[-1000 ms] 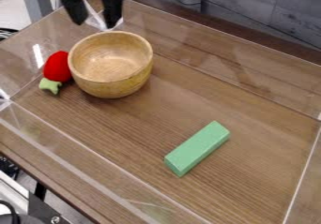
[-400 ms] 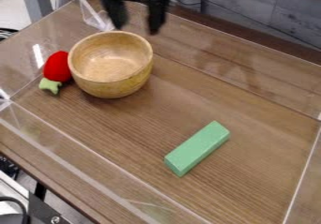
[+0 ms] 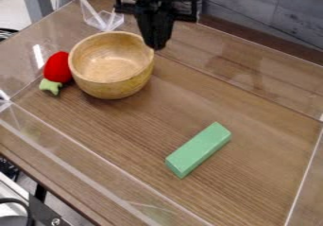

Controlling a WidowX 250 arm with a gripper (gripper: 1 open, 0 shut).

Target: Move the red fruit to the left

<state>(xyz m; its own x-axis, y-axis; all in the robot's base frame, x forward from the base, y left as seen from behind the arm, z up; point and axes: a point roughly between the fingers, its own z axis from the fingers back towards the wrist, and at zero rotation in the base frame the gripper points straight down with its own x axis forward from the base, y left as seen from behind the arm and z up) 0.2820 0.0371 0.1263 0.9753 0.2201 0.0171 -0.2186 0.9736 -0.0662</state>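
Our black fingers (image 3: 157, 39) have just snapped closed on nothing, having drifted rightward behind the round wooden bowl (image 3: 112, 64). The small red toy fruit (image 3: 56, 67) sits untouched on the wooden tabletop (image 3: 190, 107), touching the bowl's left side; no grasp begun.

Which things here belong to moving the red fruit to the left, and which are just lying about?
Part of the job:
- red fruit, at the left side of the wooden bowl
- gripper, fingers shut, holding nothing, above the table behind the bowl

Just lying about:
- wooden bowl, empty
- green block, flat on the wooden table
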